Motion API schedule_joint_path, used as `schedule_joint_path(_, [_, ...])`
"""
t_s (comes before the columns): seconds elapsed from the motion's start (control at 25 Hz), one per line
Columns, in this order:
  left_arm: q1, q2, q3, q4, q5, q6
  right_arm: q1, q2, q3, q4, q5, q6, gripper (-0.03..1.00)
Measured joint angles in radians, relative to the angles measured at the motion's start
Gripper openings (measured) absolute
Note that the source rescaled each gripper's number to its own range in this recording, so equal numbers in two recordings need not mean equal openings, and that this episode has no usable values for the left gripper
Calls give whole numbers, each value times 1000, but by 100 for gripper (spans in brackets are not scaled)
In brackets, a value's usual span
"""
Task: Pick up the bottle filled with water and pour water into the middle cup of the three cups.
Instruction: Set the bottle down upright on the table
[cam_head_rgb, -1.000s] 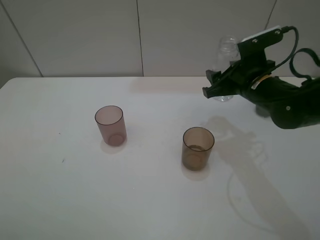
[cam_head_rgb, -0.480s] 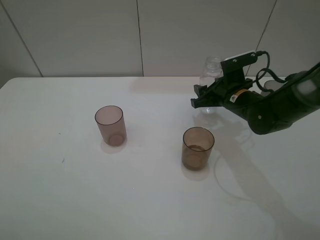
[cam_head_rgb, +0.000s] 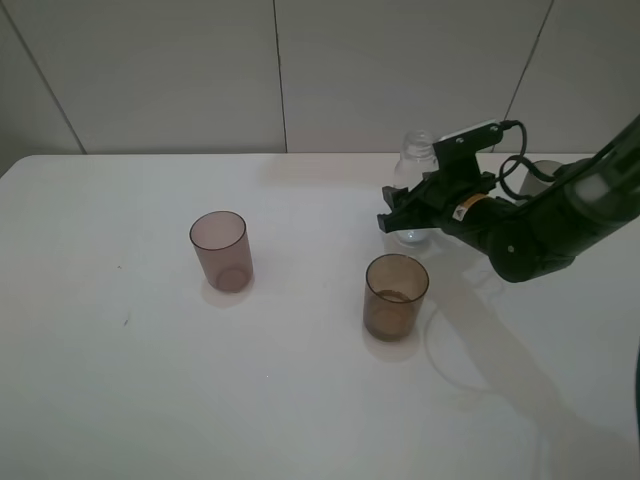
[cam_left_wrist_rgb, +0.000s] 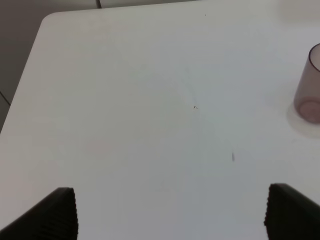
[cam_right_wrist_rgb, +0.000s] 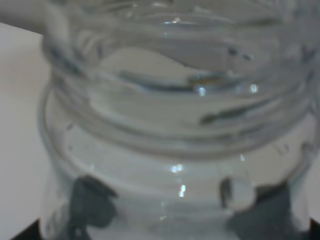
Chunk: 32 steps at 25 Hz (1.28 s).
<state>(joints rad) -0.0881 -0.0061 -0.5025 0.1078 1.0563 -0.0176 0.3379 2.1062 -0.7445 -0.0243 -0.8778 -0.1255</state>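
Nearest, the amber cup is sitting lower centre-right; just up and right of it, the right gripper is clamping the bottle upright, while the left gripper is hanging open, far left.

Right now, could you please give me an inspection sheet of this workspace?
Surface: white table, a few tiny dark specks.
Job's things: bottle upright, held behind the amber middle cup; pinkish cup stands apart to the left; grey cup mostly hidden behind the arm.
Clutter: nothing seen.
Grippers: right gripper shut on the bottle's lower body; left gripper open over bare table, holding nothing.
Cables: black cable looped at the right wrist.
Surroundings: pale panelled wall behind the table.
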Motion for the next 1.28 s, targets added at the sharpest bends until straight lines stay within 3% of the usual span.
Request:
schedule_joint_path(0.16, [0, 0, 0, 0, 0, 0, 0, 0, 0, 0, 36, 1, 1])
schedule_joint_path(0.24, [0, 0, 0, 0, 0, 0, 0, 0, 0, 0, 39, 1, 8])
schedule_joint_path(0.36, [0, 0, 0, 0, 0, 0, 0, 0, 0, 0, 35, 1, 50])
schedule_joint_path(0.4, [0, 0, 0, 0, 0, 0, 0, 0, 0, 0, 33, 1, 59])
schedule_joint_path(0.52, [0, 0, 0, 0, 0, 0, 0, -1, 0, 0, 15, 1, 76])
schedule_joint_path(1.0, [0, 0, 0, 0, 0, 0, 0, -131, 39, 24, -46, 1, 81])
schedule_joint_path(1.28, [0, 0, 0, 0, 0, 0, 0, -301, 45, 50, 5, 1, 81])
